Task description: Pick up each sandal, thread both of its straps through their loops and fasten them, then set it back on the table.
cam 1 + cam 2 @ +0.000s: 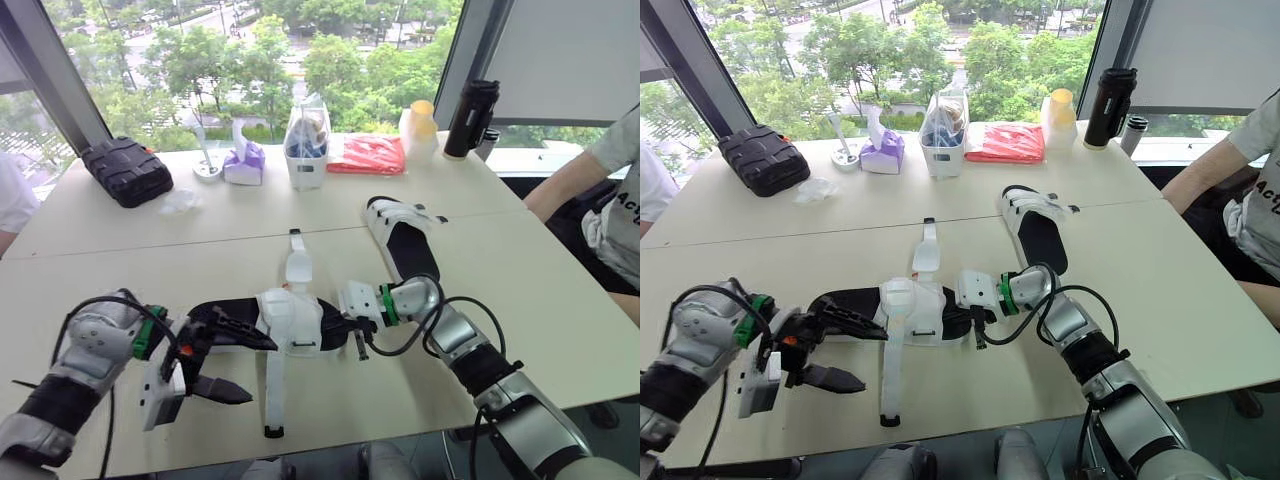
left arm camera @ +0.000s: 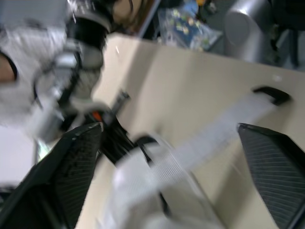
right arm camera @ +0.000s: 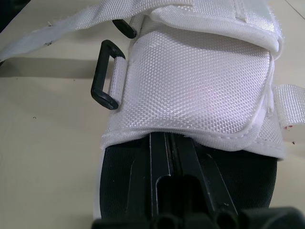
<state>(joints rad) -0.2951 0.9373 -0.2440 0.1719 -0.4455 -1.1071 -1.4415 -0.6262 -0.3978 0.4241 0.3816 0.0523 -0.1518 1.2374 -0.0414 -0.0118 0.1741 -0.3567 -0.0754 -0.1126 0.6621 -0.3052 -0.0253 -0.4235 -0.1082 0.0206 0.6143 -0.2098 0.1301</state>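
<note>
One sandal [image 1: 292,322] lay on the table [image 1: 560,300] btwn the grippers, looking light w/ floppy straps [image 1: 272,385] and a stiff sole [image 3: 119,191], so I'd grab the sole; left gripper [image 1: 232,362] jaws spread, right gripper [image 1: 340,325] jaws pressed together.

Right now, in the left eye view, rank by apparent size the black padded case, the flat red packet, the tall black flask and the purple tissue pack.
Largest: black padded case.
Next: flat red packet and tall black flask, too alike to rank.
Smallest: purple tissue pack.
</note>
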